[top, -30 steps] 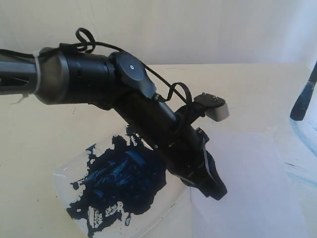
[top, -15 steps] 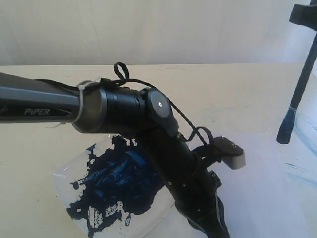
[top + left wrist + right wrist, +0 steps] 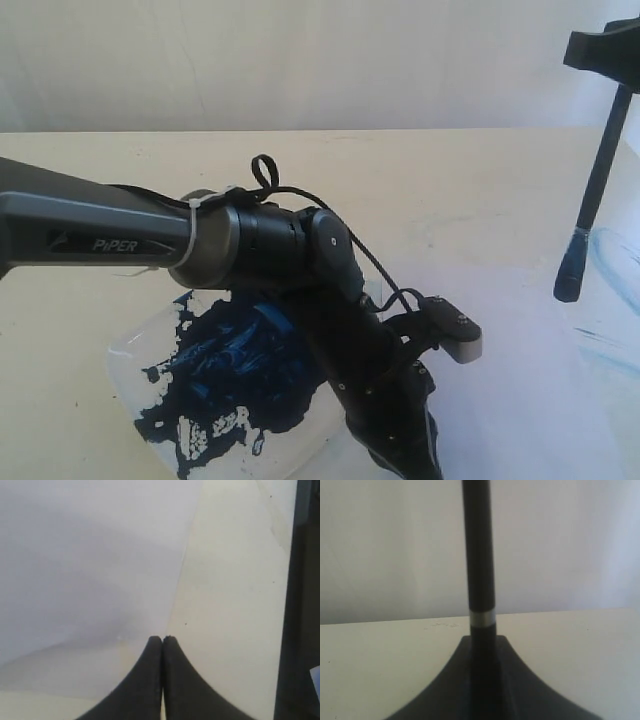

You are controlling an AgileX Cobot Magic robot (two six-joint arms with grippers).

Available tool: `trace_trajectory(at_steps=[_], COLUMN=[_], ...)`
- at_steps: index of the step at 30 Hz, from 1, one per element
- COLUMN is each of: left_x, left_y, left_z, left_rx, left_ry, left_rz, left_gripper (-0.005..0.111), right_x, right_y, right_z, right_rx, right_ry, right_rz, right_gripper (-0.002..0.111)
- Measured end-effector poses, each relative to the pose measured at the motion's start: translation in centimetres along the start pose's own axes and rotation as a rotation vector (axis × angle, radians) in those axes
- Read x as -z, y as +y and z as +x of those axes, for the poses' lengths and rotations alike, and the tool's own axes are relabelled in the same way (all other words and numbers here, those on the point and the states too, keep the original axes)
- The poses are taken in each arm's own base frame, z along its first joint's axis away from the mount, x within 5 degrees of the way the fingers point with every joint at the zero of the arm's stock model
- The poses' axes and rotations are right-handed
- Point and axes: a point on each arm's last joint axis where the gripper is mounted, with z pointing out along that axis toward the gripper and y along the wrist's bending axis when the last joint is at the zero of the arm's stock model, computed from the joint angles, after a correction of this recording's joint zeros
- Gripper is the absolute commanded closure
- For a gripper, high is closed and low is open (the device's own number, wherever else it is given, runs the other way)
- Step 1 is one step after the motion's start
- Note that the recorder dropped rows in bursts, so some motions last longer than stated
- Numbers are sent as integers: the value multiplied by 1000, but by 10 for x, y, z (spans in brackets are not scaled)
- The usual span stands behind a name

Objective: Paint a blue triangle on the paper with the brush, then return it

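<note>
**A:** What's nearest?

**B:** The left hand point(image 3: 162, 640), fingertips pressed together on nothing. It is low over the edge of the paper point(image 3: 90, 570), where the sheet meets the tabletop point(image 3: 235, 605). Beside its arm sits the clear dish point(image 3: 130, 355) of dark-blue paint point(image 3: 240, 370).

**A:** And the brush?

**B:** Farther right, the brush point(image 3: 597, 190) hangs nearly upright, tip down, clamped in the right hand point(image 3: 481, 642). The tip seems just above the paper, though that's hard to tell.

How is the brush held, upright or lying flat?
Nearly upright, tip down: the brush hangs from the right tool, leaning slightly.
</note>
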Motion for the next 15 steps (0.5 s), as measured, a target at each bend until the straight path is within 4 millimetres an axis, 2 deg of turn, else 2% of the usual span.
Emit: trace_trajectory(at_steps=[15], left_x=[-8], left_y=[10], left_z=[5], left_rx=[19], left_ry=[32], left_rz=[-52], left_gripper=[107], right_x=[0], right_y=[0], right_z=[0], right_rx=[0], right_ry=[0], right_rz=[-2], right_gripper=[108])
